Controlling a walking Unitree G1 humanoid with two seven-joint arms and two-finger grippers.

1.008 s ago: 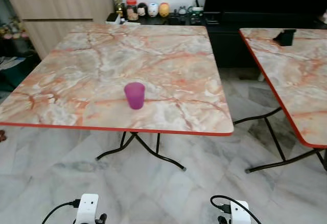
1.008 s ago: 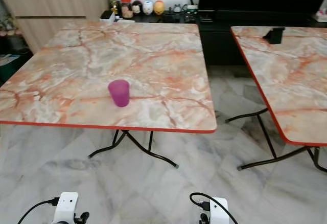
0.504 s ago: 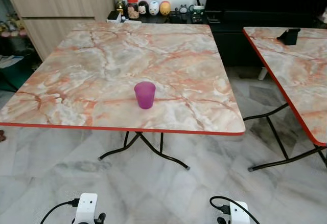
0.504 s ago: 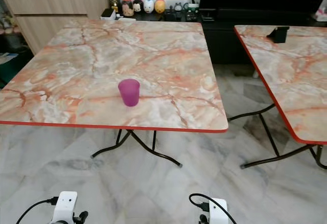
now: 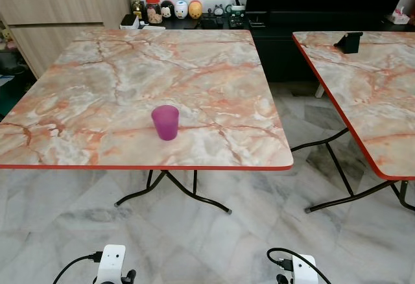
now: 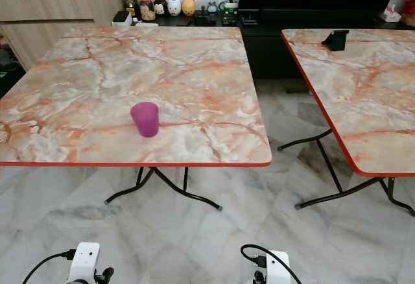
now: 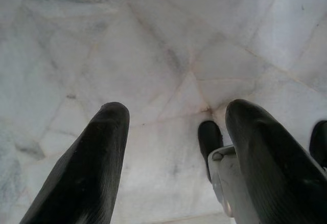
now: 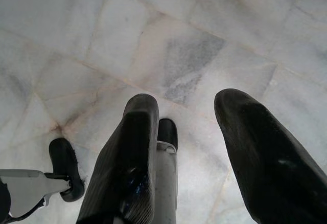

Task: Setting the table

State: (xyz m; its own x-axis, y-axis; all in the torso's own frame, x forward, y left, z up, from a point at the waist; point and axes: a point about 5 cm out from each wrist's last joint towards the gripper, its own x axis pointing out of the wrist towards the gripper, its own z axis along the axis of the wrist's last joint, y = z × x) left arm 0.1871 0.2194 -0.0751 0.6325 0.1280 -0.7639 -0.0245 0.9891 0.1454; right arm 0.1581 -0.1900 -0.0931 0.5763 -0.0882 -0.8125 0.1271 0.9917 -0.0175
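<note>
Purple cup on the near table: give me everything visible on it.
The purple cup is a small tumbler that looks like translucent plastic, tapering slightly toward its base, with no handle or lid. It stands upright, mouth up, on the marble-patterned table with the red edge, near the front edge and slightly right of the middle. Whether it holds anything cannot be told. Only the tabletop touches it; nothing else stands near it.

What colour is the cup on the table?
The cup is purple, a translucent magenta shade, seen best in the left eye view.
</note>
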